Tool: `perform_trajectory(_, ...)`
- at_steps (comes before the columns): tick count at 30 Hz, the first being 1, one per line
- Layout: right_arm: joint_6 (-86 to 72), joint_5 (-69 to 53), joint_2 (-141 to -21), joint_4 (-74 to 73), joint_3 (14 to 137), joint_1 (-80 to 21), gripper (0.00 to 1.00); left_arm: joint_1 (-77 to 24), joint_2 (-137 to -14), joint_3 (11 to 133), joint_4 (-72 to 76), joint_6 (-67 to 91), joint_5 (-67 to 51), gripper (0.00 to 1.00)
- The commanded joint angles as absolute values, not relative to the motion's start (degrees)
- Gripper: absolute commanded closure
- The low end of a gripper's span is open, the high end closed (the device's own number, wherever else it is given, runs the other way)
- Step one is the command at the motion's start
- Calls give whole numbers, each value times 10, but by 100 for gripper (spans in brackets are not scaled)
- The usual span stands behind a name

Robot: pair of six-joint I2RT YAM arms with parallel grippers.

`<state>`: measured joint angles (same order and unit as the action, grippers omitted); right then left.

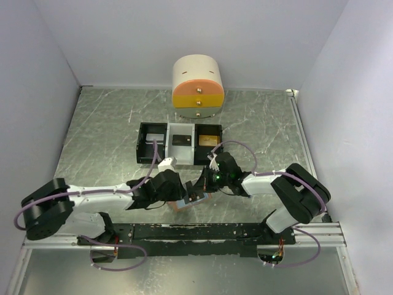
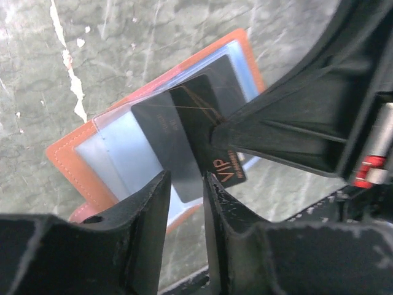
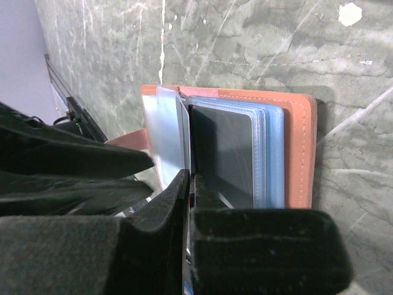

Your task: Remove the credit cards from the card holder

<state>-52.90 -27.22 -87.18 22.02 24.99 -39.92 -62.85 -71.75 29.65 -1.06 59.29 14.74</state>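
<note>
The tan-brown card holder (image 2: pixel 73 163) lies open on the table, its light blue sleeves facing up; it also shows as the card holder (image 1: pixel 184 204) and the card holder (image 3: pixel 299 147). My right gripper (image 2: pixel 215 132) is shut on a black credit card (image 2: pixel 228 172) marked VIP, pinching it edge-on just above the sleeves. One half of the card is dark grey. My left gripper (image 2: pixel 187 178) is closing at that card's near end, with the edge between its fingers. From the right gripper (image 3: pixel 190 175), another dark card (image 3: pixel 224 153) shows inside a sleeve.
A black-and-white compartment tray (image 1: pixel 151 142) stands behind the arms, with a dark card (image 1: pixel 180 140) and an orange-gold card (image 1: pixel 209 140) in it. A rounded cream and orange drawer unit (image 1: pixel 198 89) stands at the back. White walls close in both sides.
</note>
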Motion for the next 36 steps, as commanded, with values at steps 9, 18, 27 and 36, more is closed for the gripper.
perform_trajectory(9,-540,-281,-897,266,225,-399,100,-631,-805,302,-9,602,150,81)
perform_trajectory(18,-521,-314,-918,278,249,-400,89,-631,-824,309,-35,608,153,88)
perform_trajectory(27,-495,-292,-909,233,264,-399,100,-631,-816,303,-47,615,158,89)
perform_trajectory(36,-412,-188,-805,109,292,-397,100,-631,-744,290,-81,624,182,83)
